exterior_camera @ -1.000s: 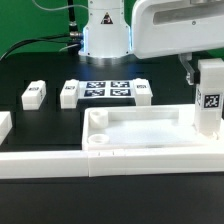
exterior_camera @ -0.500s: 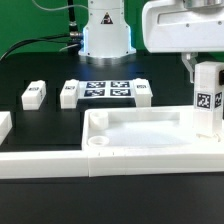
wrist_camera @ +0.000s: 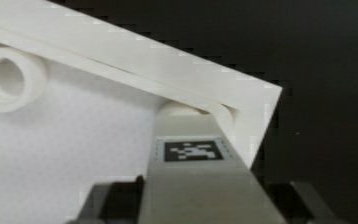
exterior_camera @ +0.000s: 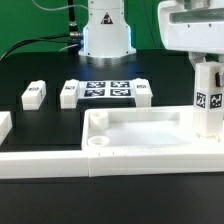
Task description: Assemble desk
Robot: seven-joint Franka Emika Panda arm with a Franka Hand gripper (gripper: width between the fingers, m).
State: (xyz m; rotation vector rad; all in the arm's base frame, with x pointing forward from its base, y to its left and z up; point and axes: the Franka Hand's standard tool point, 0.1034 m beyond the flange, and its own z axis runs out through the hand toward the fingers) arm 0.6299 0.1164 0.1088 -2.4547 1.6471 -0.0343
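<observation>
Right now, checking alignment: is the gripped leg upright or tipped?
Upright: the leg stands vertical in the exterior view, held by the gripper.

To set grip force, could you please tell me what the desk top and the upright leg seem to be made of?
The desk top: probably moulded white plastic; smooth, even surface, rounded socket rim. The leg: likely the same plastic, matte white, with a printed black-and-white tag.

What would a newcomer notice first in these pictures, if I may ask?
The end effector grips an upright white tagged leg at the corner of the desk top on the exterior view's right. Behind the desk top, the marker board lies with loose legs on either side.
</observation>
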